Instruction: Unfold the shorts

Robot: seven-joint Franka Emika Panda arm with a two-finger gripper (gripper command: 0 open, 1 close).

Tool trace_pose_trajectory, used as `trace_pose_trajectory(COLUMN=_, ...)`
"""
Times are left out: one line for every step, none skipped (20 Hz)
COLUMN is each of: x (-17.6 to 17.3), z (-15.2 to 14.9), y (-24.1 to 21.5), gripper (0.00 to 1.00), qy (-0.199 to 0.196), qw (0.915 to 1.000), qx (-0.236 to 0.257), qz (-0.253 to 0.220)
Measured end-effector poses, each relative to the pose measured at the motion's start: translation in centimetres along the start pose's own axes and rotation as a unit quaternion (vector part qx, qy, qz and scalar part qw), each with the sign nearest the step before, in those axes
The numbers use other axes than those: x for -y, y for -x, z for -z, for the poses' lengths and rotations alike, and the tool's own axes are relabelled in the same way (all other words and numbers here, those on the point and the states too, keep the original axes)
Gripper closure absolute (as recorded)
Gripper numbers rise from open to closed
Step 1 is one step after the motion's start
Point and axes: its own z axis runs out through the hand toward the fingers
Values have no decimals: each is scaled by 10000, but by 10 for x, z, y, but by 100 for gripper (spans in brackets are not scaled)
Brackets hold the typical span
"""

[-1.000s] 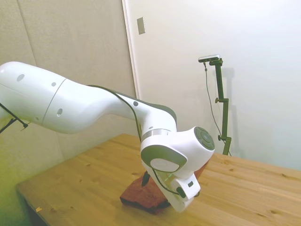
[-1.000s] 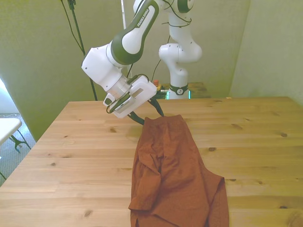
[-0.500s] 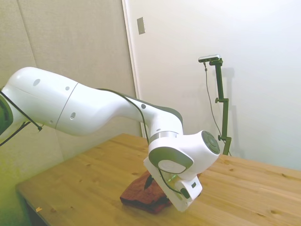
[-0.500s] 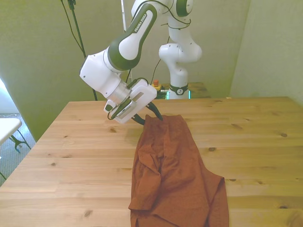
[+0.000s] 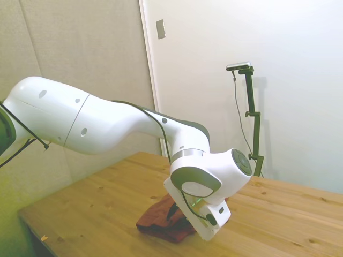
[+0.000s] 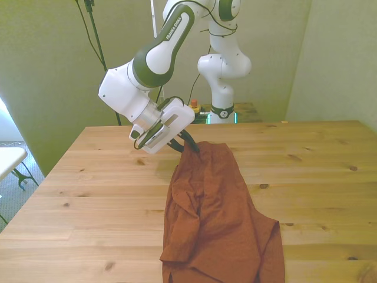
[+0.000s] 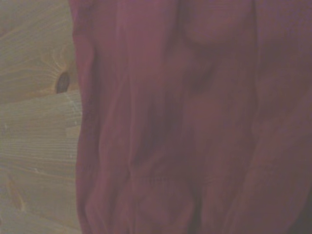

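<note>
The gripper (image 6: 189,143) has closed in on the shorts' (image 6: 218,218) far edge.

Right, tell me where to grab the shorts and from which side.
Grip the shorts at the far edge, the corner toward the front view's left, where the gripper already sits. That hem is layered and partly raised off the table, while the near end is bunched in folds. Come down from above, probably pinching the edge, then lift to open the folds.
</note>
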Motion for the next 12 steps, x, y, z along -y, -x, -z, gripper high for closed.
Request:
trace_pose_trajectory(x=1, z=0, y=0, gripper=100, qy=-1, qw=10000, qx=-3, qz=6)
trace_pose_trajectory(x=1, z=1, y=1, gripper=100, qy=-3, qw=10000, qx=1, qz=17)
trace_pose_trajectory(x=3, z=2, y=2, gripper=100, qy=-6, qw=10000, qx=9, qz=34)
trace_pose_trajectory(x=5, z=3, y=5, gripper=100, qy=-12, qw=10000, qx=21, qz=57)
trace_pose_trajectory(x=8, z=5, y=8, gripper=100, qy=-21, qw=9999, qx=40, qz=91)
trace_pose_trajectory(x=11, z=7, y=12, gripper=100, qy=-33, qw=9999, qx=29, qz=136)
trace_pose_trajectory(x=15, z=10, y=17, gripper=100, qy=-44, qw=9998, qx=16, qz=184)
trace_pose_trajectory(x=20, z=13, y=23, gripper=100, qy=-51, qw=9997, qx=11, qz=243)
trace_pose_trajectory(x=24, z=15, y=30, gripper=100, qy=-49, qw=9995, qx=11, qz=305)
trace_pose_trajectory(x=29, z=17, y=37, gripper=100, qy=-41, qw=9993, qx=0, qz=377)
trace_pose_trajectory(x=36, z=18, y=44, gripper=100, qy=-31, qw=9989, qx=-8, qz=462)
trace_pose_trajectory(x=44, z=17, y=51, gripper=100, qy=-16, qw=9985, qx=-6, qz=552)
